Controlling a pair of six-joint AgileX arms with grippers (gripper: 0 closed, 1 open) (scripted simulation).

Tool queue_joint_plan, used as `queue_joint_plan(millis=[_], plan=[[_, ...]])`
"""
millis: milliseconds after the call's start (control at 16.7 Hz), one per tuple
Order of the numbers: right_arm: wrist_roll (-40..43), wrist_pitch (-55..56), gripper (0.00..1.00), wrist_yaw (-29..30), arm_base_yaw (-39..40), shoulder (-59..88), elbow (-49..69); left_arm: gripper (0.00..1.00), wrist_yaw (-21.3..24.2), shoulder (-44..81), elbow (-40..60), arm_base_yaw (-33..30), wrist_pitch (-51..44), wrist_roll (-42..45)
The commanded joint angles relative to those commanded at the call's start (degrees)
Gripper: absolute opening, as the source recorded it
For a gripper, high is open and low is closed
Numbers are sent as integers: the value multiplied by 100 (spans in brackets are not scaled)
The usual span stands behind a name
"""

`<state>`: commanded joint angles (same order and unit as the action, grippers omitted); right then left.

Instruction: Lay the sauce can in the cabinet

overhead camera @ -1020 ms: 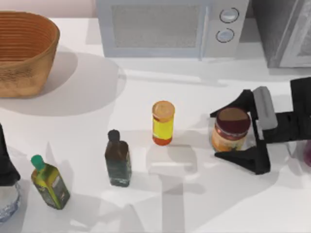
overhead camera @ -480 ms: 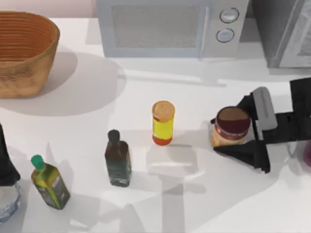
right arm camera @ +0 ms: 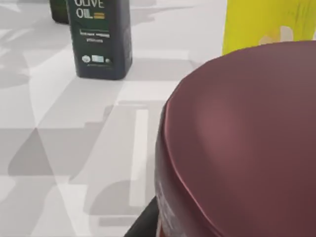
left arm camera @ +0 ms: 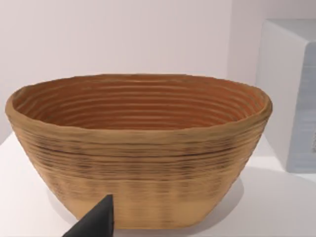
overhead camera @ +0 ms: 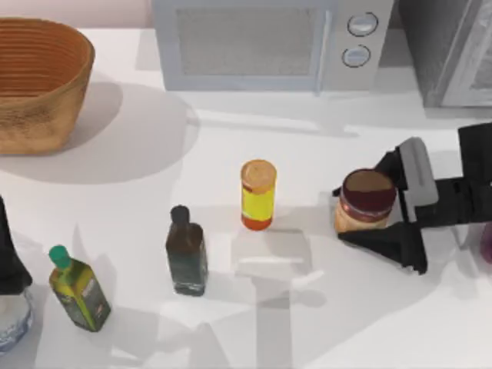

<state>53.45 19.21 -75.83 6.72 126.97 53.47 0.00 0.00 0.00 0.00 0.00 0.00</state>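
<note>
Now, reading left to right: the left arm [overhead camera: 9,257] is parked at the lower left edge, and the basket [overhead camera: 38,84] at upper left holds nothing. At right of centre the can [overhead camera: 366,201] stands upright on the table, clamped between the right gripper's [overhead camera: 361,212] fingers, which were spread wide a second ago and have since closed in. The grasp appears made; lifting comes next. The cabinet [overhead camera: 430,54] sits at the upper right corner, its interior hidden.
</note>
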Motion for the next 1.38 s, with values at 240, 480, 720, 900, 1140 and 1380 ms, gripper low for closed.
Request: queue_joint_plan(millis=[240,480,720,900,1140,1380], plan=[[0,0,0,0,0,0,0,100,0,0,0,0,0,0],[9,-74,0,3,-13,-74,43,100,0,0,0,0,0,0],[102,-806,0,33,8,-658,316,100,0,0,0,0,0,0],[147,-1695,0,35,15,-1284,576,100,0,0,0,0,0,0],[132,-2875,0,-7,-4,-2025,854,100,0,0,0,0,0,0],[88,-3396,0,-34,-23,-2360,955,100,0,0,0,0,0,0]])
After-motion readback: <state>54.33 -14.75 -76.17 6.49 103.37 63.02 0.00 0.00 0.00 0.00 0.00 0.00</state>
